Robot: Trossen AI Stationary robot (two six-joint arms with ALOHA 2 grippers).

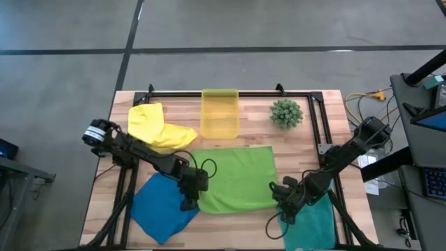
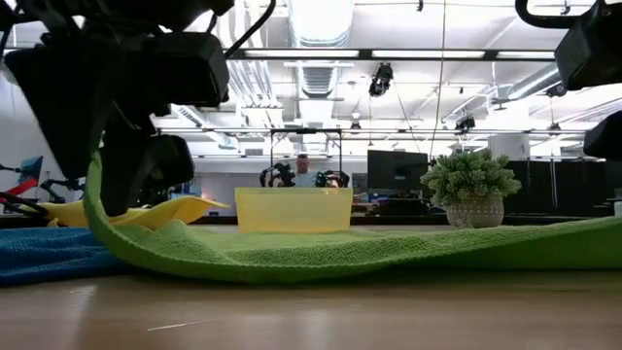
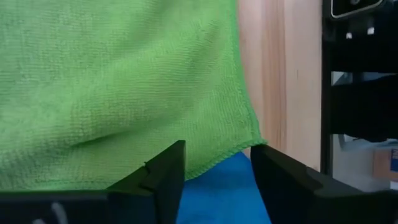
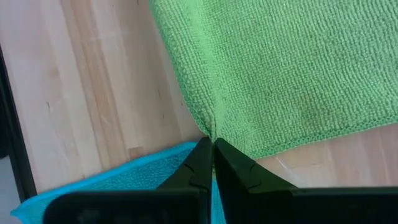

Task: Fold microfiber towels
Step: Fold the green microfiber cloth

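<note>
My left gripper (image 3: 217, 180) sits at the near-left corner of the lime green towel (image 1: 237, 178), and my fingers (image 3: 155, 183) there are parted with nothing between them; the towel's corner hangs just ahead of the gap, its hem passing in front of both fingertips, with the royal blue towel (image 1: 162, 206) showing underneath. From table height that same edge of the green cloth is lifted up toward me and the near-right side is raised too, while only the middle lies across the wooden table (image 1: 327, 125).

My right gripper (image 4: 212, 158) is at the towel's near-right corner, fingers pinched together on the green hem, a small pucker of cloth running right into my tips. The teal towel (image 1: 310, 223) lies beneath that hand.

The yellow towel (image 1: 157, 127) is crumpled at the far left, beside the yellow bin (image 1: 220, 111), and the small green plant (image 1: 286, 113) stands to the bin's right
</note>
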